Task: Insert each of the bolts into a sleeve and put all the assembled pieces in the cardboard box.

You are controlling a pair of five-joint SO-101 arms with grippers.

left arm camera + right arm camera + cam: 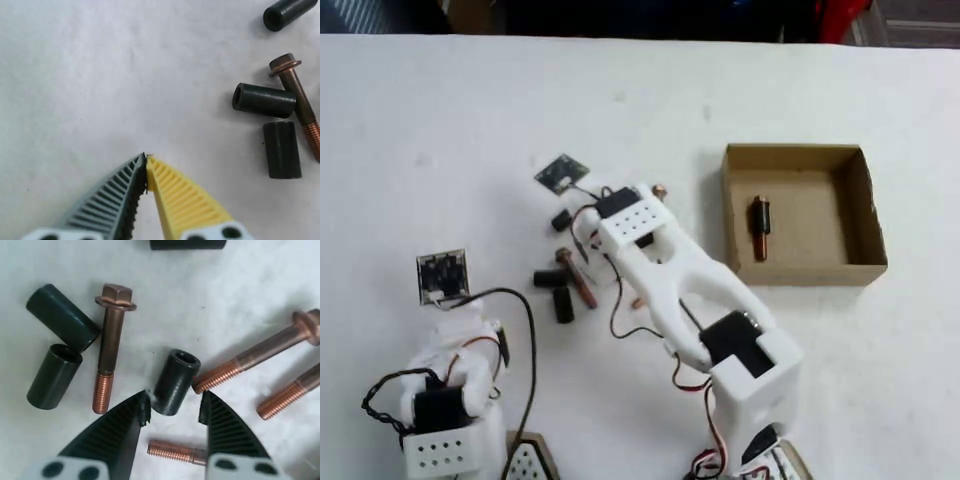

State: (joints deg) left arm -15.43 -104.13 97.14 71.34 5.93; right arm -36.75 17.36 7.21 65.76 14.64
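Right jaws open, straddling a sleeve (175, 382) lying on the bench (470, 110) among loose bolts (111, 347); one bolt (260, 352) has its thread tip right beside it. Left jaws closed on nothing, near more sleeves (264, 100). One assembled piece (759, 228) sits in the box (810, 274). Sleeve looks stiff and smooth, so it will likely roll (round barrel). Best grip is across mid-barrel, keeping the bore clear.

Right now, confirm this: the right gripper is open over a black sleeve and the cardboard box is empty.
The cardboard box is not empty: the high view shows one sleeved bolt lying in it. The right gripper is open over a black sleeve, as stated.
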